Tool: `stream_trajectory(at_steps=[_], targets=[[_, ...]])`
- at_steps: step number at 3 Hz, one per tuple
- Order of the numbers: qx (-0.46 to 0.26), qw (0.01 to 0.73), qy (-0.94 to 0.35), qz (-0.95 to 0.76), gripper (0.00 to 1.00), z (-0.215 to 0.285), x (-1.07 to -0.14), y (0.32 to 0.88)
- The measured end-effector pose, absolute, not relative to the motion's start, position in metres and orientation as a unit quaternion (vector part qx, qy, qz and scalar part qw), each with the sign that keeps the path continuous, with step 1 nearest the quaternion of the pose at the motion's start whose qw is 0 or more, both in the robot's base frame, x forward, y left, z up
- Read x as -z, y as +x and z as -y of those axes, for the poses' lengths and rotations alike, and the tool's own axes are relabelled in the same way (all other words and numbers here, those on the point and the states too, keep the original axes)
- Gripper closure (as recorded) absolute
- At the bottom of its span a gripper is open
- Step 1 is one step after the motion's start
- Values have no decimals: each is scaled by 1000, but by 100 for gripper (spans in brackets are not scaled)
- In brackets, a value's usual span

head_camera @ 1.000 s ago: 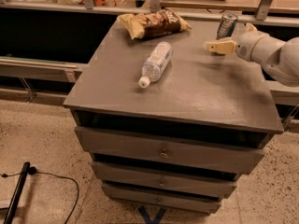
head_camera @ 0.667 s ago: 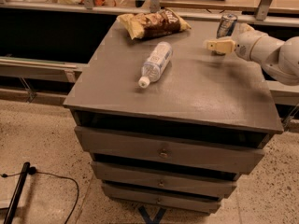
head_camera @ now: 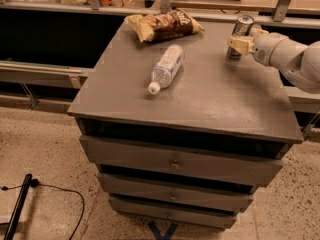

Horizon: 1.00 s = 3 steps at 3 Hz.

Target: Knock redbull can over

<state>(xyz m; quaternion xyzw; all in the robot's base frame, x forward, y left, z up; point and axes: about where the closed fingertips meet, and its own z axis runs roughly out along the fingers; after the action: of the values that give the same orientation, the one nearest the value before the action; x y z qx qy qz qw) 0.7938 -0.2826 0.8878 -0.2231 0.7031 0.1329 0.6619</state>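
- Camera view, the task's thing: the redbull can (head_camera: 243, 25) stands upright at the far right of the grey cabinet top (head_camera: 210, 99), close to the far edge; its silver top shows, and its middle is hidden behind the gripper.
- Camera view, the tool: the gripper (head_camera: 239, 45) sits with its fingers on both sides of the can, around its middle, at the end of the white arm (head_camera: 292, 56) that reaches in from the right; whether it touches the can I cannot tell, but it is partly open.
- Risk of sliding: the gripper appears to meet the can at about mid-height; a low push would likely shove the can along the top upright instead of tipping it.
- Risk of loss: a push away from the camera would send the can toward the far edge, which is near; it could roll or drop behind the cabinet.
- Risk of a miss: the can is slim and round; an off-centre sweep could glance off it and only turn or nudge it.
- Other things: the water bottle (head_camera: 166, 69) lies on its side near the middle and the chip bag (head_camera: 162, 25) lies at the far edge, both well apart from the can; a leftward roll could reach the bag.
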Motion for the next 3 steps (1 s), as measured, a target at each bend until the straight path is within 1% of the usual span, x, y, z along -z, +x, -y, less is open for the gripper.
stream_trajectory(at_steps=[1,2,3], targets=[[-117,666,-250,-693,90,292,-917,769],[-98,649,-302,-691,100,297,-967,750],[-14,576,-452,-681,100,290,-994,715]])
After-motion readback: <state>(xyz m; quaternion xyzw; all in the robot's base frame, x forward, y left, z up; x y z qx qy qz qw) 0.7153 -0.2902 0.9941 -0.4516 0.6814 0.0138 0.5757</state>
